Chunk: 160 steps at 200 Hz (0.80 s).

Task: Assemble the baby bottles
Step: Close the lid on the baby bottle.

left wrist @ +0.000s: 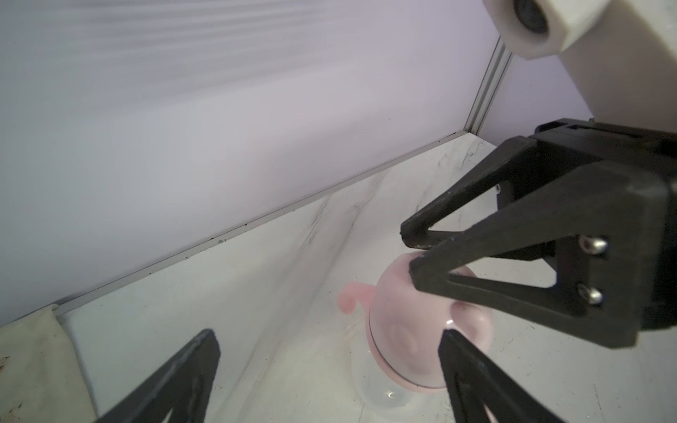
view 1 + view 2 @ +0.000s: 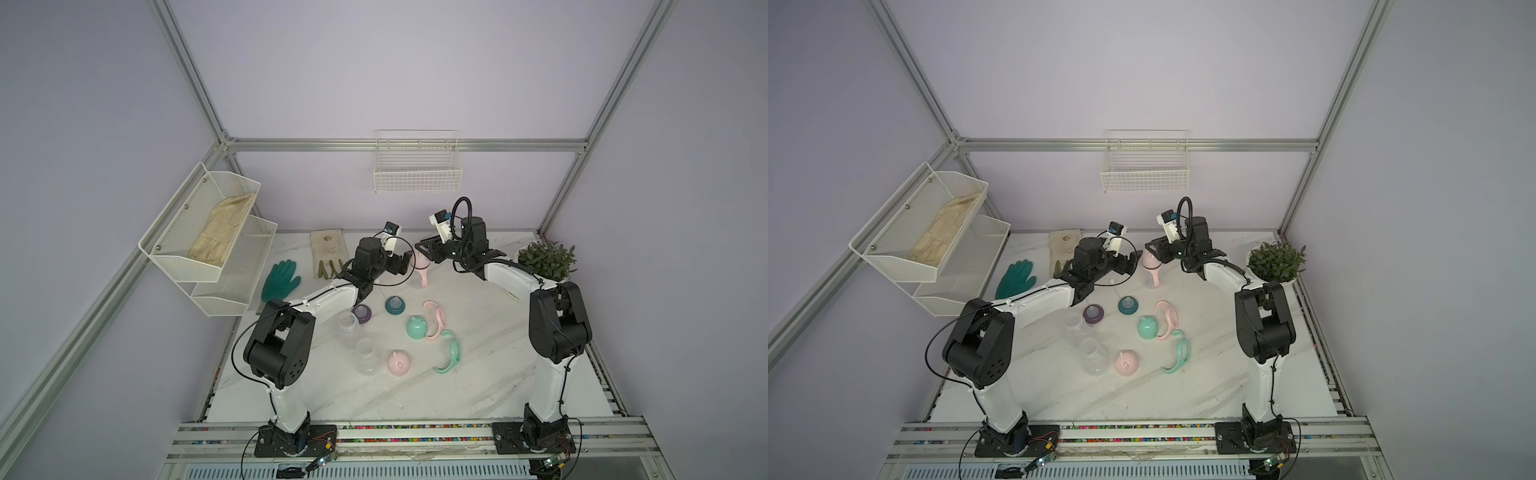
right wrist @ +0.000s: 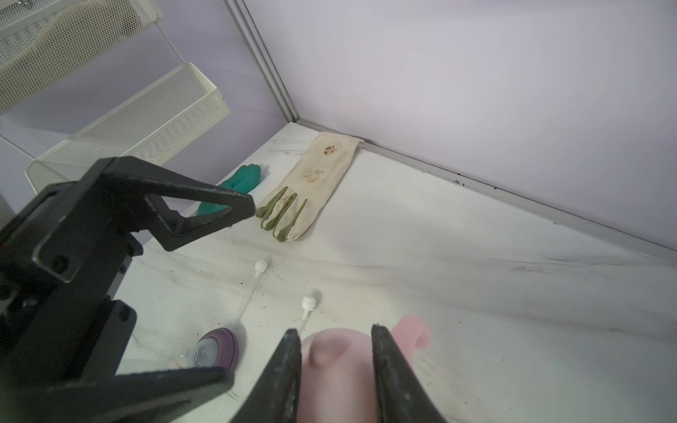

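While the left gripper (image 1: 328, 331) stands spread at bottom, the right gripper (image 3: 335, 329) pinches the pink cap (image 3: 337, 373). Beneath, lower right: the clear bottle (image 1: 366, 386).

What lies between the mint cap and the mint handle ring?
The pink handle ring, close beside the mint cap; both top views show it.

Bare marble tabletop (image 2: 415, 399) is lying open across the lower middle of both top views. Clear bottles (image 2: 348, 326), dome caps (image 2: 417, 327) and handle rings (image 2: 450, 351) are crowding the centre. Above them, the left gripper (image 2: 405, 266) and right gripper (image 2: 420, 249) are boxing in the pink capped bottle (image 2: 420, 268).
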Each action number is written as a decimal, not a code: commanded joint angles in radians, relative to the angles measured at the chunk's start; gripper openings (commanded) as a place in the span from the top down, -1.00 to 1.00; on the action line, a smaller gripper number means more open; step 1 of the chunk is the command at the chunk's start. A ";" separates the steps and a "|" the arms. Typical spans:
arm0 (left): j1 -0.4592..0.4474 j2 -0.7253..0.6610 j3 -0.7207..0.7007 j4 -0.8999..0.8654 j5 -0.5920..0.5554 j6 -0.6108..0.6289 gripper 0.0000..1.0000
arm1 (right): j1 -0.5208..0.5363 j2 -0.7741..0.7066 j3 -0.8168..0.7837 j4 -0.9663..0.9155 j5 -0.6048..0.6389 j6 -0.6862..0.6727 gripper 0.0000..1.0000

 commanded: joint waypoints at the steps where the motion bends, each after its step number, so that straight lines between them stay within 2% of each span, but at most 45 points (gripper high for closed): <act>1: 0.004 0.017 0.071 0.048 0.028 -0.030 -0.85 | 0.001 0.016 -0.094 -0.089 0.070 0.002 0.31; 71: -0.008 0.079 0.131 0.048 0.035 -0.053 -0.84 | 0.001 0.012 -0.203 -0.062 0.143 0.027 0.34; 160: -0.019 0.083 0.103 0.048 0.023 -0.045 -0.81 | 0.043 0.042 -0.239 -0.077 0.250 0.042 0.36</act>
